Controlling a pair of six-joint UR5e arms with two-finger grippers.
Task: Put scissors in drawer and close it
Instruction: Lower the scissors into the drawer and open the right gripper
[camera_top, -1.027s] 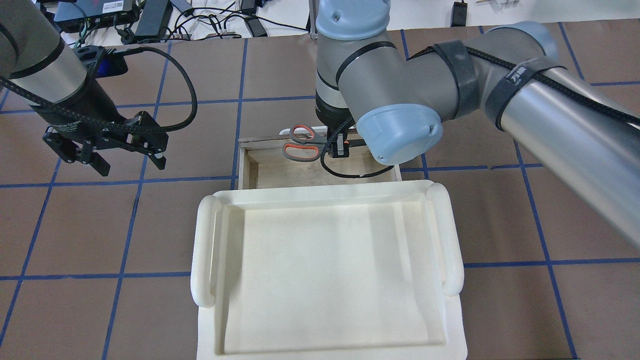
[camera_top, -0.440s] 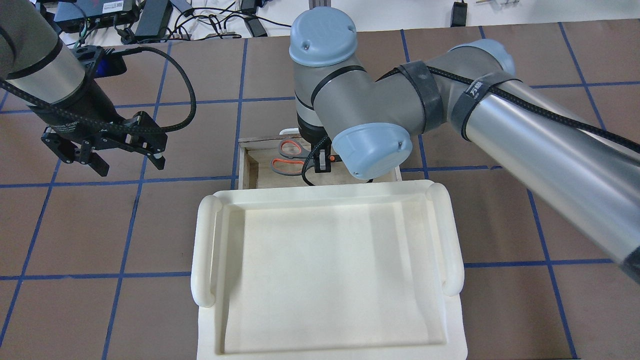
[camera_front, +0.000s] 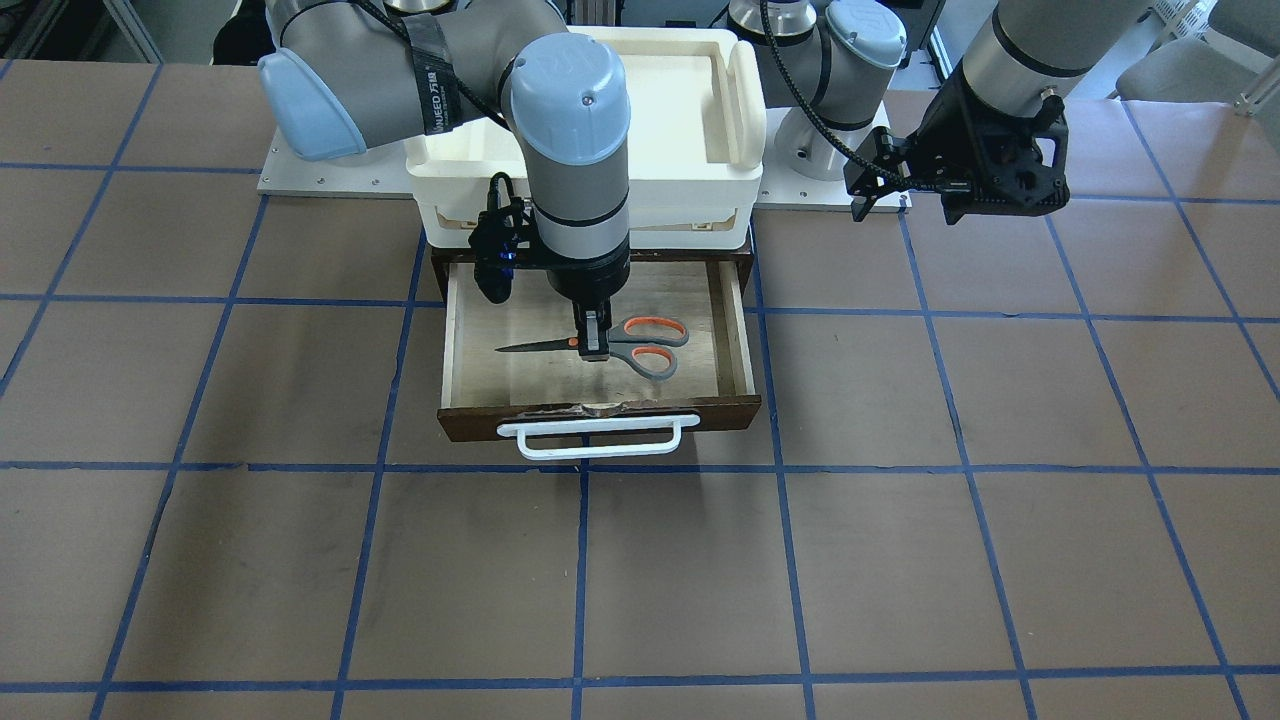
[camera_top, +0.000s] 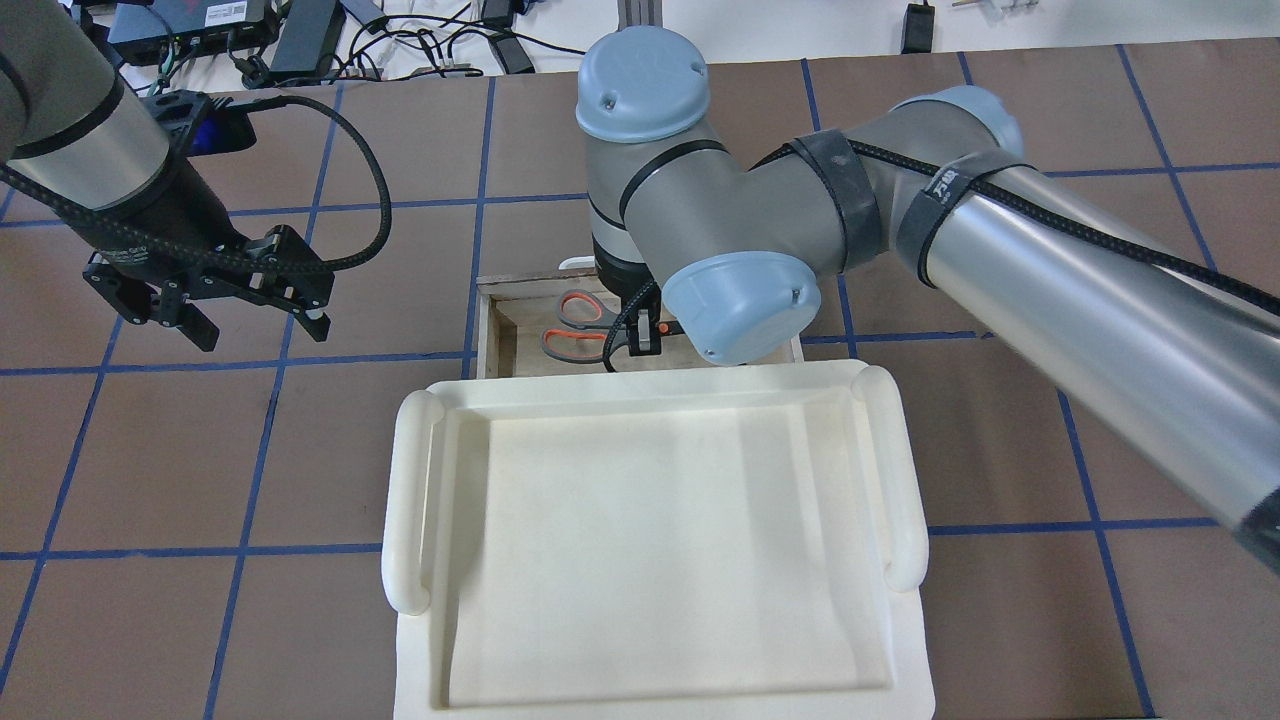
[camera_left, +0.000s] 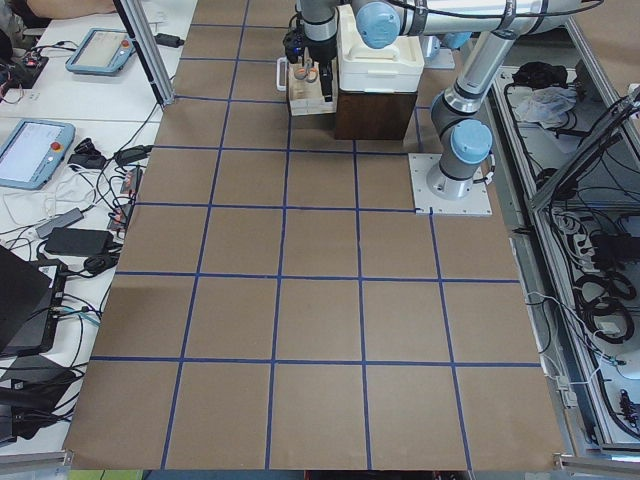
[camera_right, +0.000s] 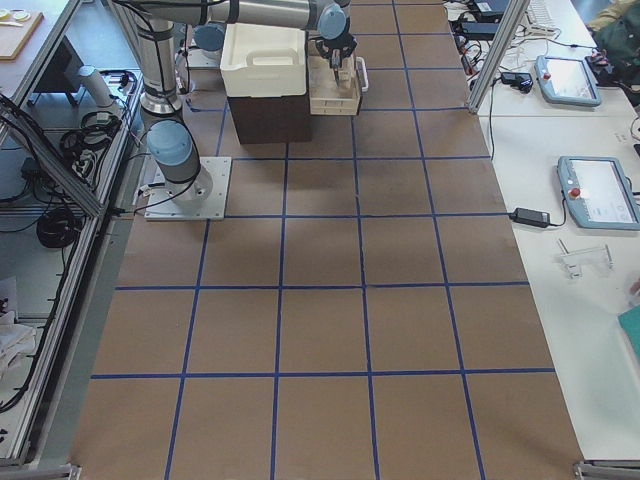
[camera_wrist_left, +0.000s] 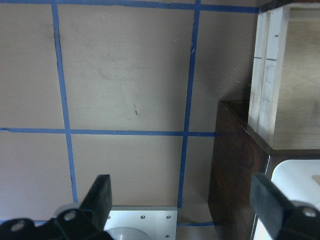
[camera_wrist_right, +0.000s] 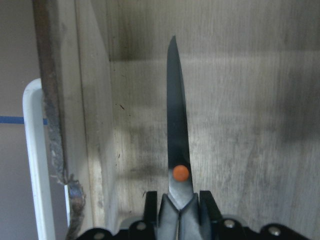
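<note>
Scissors (camera_front: 628, 348) are pinched in the right gripper (camera_front: 596, 348), its fingers drawn in tight on the grey handle shanks just behind the orange pivot screw (camera_wrist_right: 180, 173). They lie level inside the open drawer (camera_front: 720, 410), over its pale plywood floor, blades along the drawer's width and grey handles toward its other end. Whether they rest on the floor or hang just above it cannot be told. The left gripper (camera_top: 260, 328) hangs with its fingers spread wide and holds nothing, over bare table well apart from the drawer.

From overhead the right arm's wrist covers the blades and the gripper, so only the handle loops show. In both side views the scissors are too small to make out clearly.

The drawer is pulled out from a dark brown cabinet (camera_left: 375, 110), its white bar handle (camera_front: 598, 432) on the side far from the robot. A white tray (camera_top: 410, 480) sits on top of the cabinet. The table (camera_front: 900, 550) is brown, crossed by a grid of blue tape lines. White benches alongside carry cables, power bricks and a teach pendant (camera_right: 598, 190).
</note>
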